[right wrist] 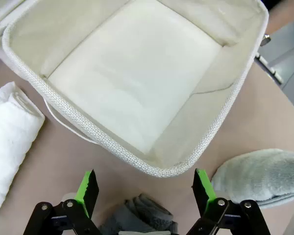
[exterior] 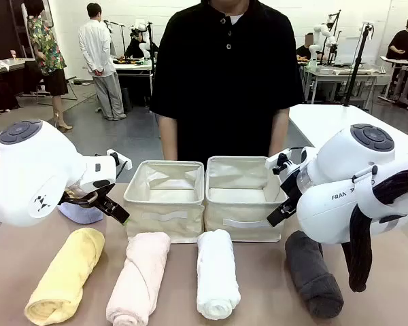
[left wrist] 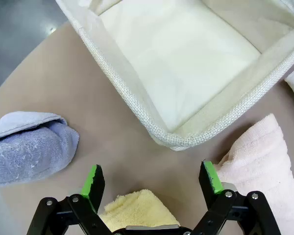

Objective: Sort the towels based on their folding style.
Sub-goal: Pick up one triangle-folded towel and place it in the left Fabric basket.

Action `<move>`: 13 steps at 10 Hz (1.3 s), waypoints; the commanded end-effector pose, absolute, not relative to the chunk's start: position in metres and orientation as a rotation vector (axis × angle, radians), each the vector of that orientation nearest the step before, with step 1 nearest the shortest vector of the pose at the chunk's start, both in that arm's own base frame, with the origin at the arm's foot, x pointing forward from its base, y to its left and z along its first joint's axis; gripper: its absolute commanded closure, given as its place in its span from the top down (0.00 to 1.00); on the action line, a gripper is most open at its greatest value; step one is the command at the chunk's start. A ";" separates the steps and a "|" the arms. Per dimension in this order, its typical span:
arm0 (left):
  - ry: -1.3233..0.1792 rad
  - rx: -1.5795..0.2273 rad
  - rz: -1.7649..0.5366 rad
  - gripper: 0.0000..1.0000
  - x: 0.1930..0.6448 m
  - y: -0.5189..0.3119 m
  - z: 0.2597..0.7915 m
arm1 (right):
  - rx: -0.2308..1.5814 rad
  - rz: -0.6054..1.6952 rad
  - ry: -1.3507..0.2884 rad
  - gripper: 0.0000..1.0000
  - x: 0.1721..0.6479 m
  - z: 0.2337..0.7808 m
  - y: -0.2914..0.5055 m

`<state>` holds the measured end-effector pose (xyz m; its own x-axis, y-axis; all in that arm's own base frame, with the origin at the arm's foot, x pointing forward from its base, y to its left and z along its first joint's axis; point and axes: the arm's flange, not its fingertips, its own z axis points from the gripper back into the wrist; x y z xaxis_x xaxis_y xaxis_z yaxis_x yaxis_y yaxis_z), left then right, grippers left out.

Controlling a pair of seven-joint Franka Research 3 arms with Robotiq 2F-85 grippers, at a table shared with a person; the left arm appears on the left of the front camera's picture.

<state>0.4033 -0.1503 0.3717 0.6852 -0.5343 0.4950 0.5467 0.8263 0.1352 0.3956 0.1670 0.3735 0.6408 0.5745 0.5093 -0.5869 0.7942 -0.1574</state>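
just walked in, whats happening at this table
Nothing is sorted yet. The left bin and right bin stand empty before a person at the far side. The yellow towel, pink towel, white towel and dark grey towel lie rolled in a row on the table. The blue towel lies beside the left bin, the mint towel beside the right. The left gripper and right gripper hover open, holding nothing.

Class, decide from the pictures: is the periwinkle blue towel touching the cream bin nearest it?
Apart. The left wrist view shows a strip of bare table between the blue towel and the woven wall of the bin.
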 end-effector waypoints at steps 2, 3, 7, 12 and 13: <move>-0.547 -0.024 -0.606 1.00 0.403 -0.150 0.372 | 0.023 0.662 -0.573 1.00 0.396 0.373 0.167; -0.547 -0.024 -0.606 1.00 0.403 -0.150 0.372 | 0.023 0.662 -0.573 1.00 0.396 0.373 0.167; -0.547 -0.024 -0.606 1.00 0.403 -0.150 0.372 | 0.023 0.662 -0.573 1.00 0.396 0.373 0.167; -0.547 -0.024 -0.606 1.00 0.403 -0.150 0.372 | 0.023 0.662 -0.573 1.00 0.396 0.373 0.167; -0.547 -0.024 -0.606 1.00 0.403 -0.150 0.372 | 0.023 0.662 -0.573 1.00 0.396 0.373 0.167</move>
<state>0.4033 -0.1504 0.3717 0.6852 -0.5342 0.4951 0.5467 0.8264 0.1351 0.3957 0.1669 0.3735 0.6408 0.5745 0.5092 -0.5868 0.7942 -0.1577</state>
